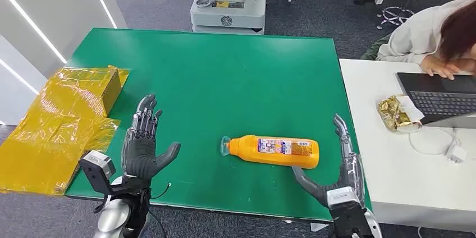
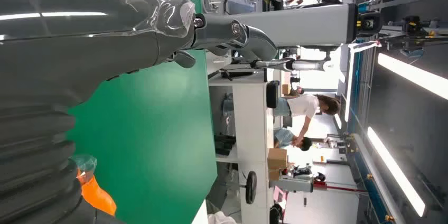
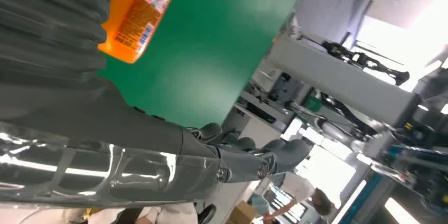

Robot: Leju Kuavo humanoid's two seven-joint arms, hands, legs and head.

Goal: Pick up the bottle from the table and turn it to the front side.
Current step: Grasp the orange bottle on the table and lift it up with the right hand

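An orange bottle (image 1: 276,151) with a clear cap and a white label lies on its side on the green table (image 1: 224,75), cap pointing left. The right wrist view shows the bottle (image 3: 136,18) past the hand's ribbed cover. My right hand (image 1: 337,168) hovers just right of the bottle's base, fingers straight and thumb spread, holding nothing. My left hand (image 1: 145,140) stands upright near the table's front left, fingers apart, well left of the cap. The left wrist view catches a bit of the bottle (image 2: 95,195) beside the hand (image 2: 95,34).
Yellow plastic wrap with a box (image 1: 62,120) lies over the table's left edge. A white desk (image 1: 393,154) on the right holds a laptop (image 1: 443,97) and a snack packet (image 1: 397,113); a person leans on it. A white machine (image 1: 227,2) stands behind the table.
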